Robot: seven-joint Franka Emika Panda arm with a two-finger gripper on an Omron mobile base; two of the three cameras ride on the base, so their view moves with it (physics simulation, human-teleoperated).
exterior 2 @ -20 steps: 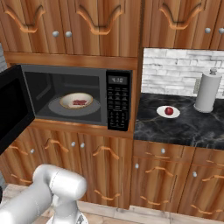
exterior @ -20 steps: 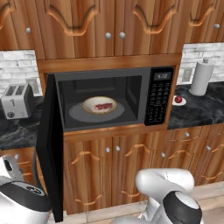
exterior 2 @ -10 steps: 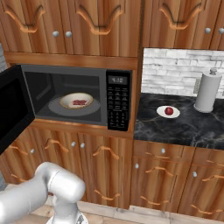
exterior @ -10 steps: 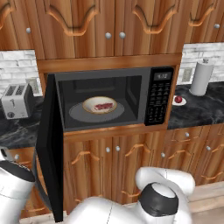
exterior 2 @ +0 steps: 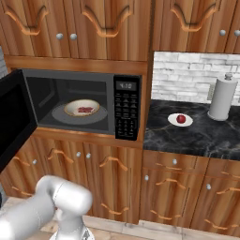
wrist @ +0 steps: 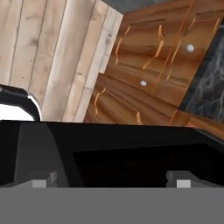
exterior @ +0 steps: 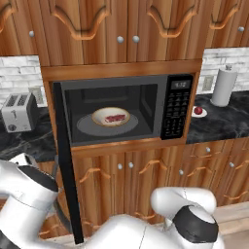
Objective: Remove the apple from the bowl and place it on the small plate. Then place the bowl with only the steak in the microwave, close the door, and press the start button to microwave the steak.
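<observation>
- Apple (exterior 2: 181, 118) sits on the small plate (exterior 2: 187, 123), on the counter right of the microwave (exterior: 176, 104): done.
- Bowl (exterior: 111, 116) with the steak (exterior: 115, 118) rests on the turntable inside: done.
- Door (exterior: 67, 170) stands open at the left; closing it and pressing start remain.
- Gripper (wrist: 112, 179) is spread wide and empty, seemingly just at the door's dark face.

Premises: a domestic kitchen, rendered. Carved wooden cabinets (exterior 2: 84, 28) with round metal knobs run above, matching base cabinets (exterior 2: 178, 192) below. A black built-in microwave (exterior: 121, 109) sits in the cabinet run at twelve o'clock, door (exterior: 65, 160) swung open. Black marbled counter (exterior 2: 201, 136) at two o'clock carries a paper towel roll (exterior 2: 222, 97) before a white brick backsplash (exterior 2: 187, 75). A silver toaster (exterior: 18, 113) stands at ten o'clock. Pale plank flooring (wrist: 48, 57) underfoot.
</observation>
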